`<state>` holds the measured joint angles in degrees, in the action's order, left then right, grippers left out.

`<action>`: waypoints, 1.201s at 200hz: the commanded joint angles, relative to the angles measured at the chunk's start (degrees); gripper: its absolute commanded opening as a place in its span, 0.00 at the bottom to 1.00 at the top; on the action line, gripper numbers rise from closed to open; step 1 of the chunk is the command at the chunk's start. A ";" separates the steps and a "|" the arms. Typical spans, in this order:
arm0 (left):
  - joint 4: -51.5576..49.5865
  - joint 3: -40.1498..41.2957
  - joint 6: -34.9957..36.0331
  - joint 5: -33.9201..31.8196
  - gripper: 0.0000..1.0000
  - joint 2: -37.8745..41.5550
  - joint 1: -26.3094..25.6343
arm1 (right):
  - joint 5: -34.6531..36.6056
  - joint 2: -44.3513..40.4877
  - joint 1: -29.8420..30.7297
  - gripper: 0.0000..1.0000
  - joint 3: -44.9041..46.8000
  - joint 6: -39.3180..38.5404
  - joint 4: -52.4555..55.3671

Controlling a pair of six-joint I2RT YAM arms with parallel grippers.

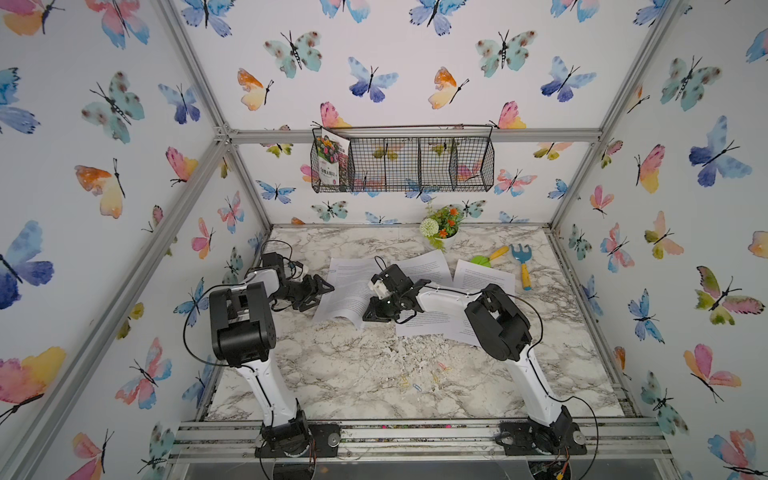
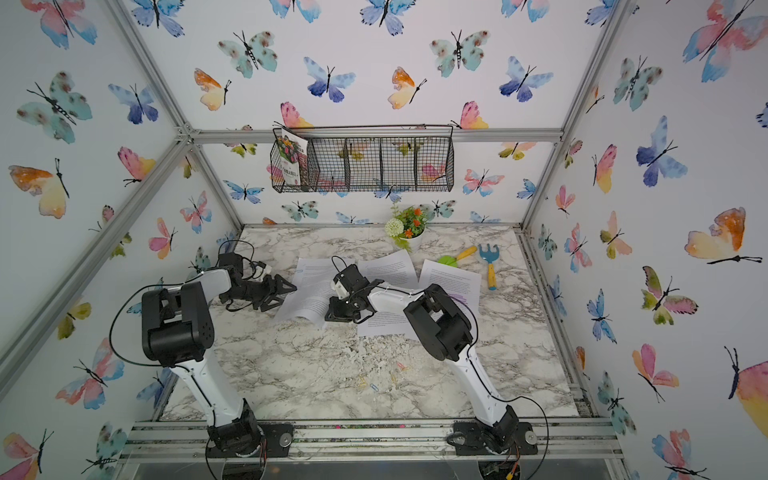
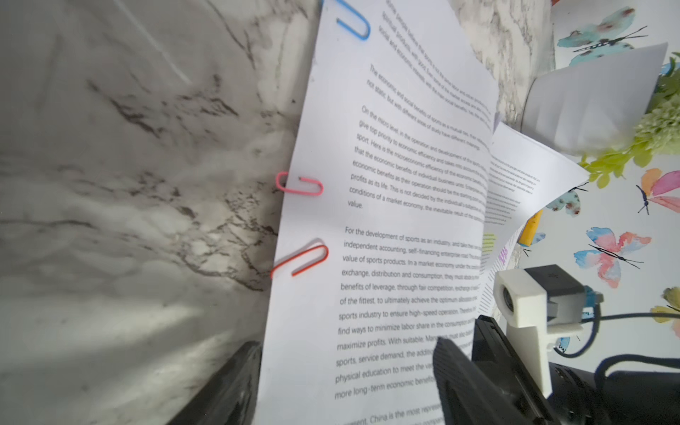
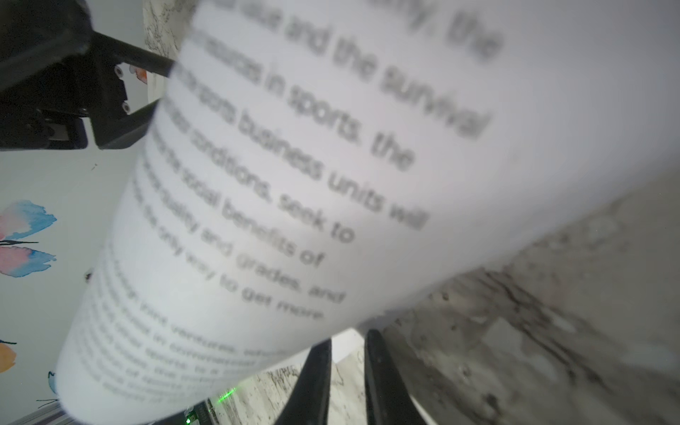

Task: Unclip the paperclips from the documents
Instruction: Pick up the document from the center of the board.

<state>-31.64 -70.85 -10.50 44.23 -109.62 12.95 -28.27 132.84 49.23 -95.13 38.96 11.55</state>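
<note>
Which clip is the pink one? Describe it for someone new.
Find the marble table, then the document lying beside the left end effector. Three paperclips line the edge facing it; the pink paperclip is the middle one, between the blue paperclip and the red paperclip.

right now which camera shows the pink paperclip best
The left wrist view: the pink paperclip sits close and sharp on the document edge, between a blue paperclip and a red paperclip. In both top views it is too small to make out; the right wrist view does not show it.
</note>
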 commanded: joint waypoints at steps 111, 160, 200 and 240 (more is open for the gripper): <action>4.36 7.02 -9.33 15.44 0.66 11.00 3.22 | 1.73 0.67 0.07 0.21 1.42 -3.01 5.41; 4.16 8.05 -11.09 16.34 0.66 13.63 3.24 | 1.29 0.54 0.07 0.21 1.67 -3.28 5.15; 10.49 12.72 -16.55 19.17 0.66 15.79 2.69 | 0.89 0.67 0.07 0.21 1.70 -3.28 4.58; 3.16 9.76 -10.23 13.60 0.20 15.18 1.64 | 0.50 0.61 0.07 0.21 2.01 -3.50 4.41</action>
<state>-24.73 -58.81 -24.23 59.77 -95.46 15.11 -28.56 132.79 49.21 -95.09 36.38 11.66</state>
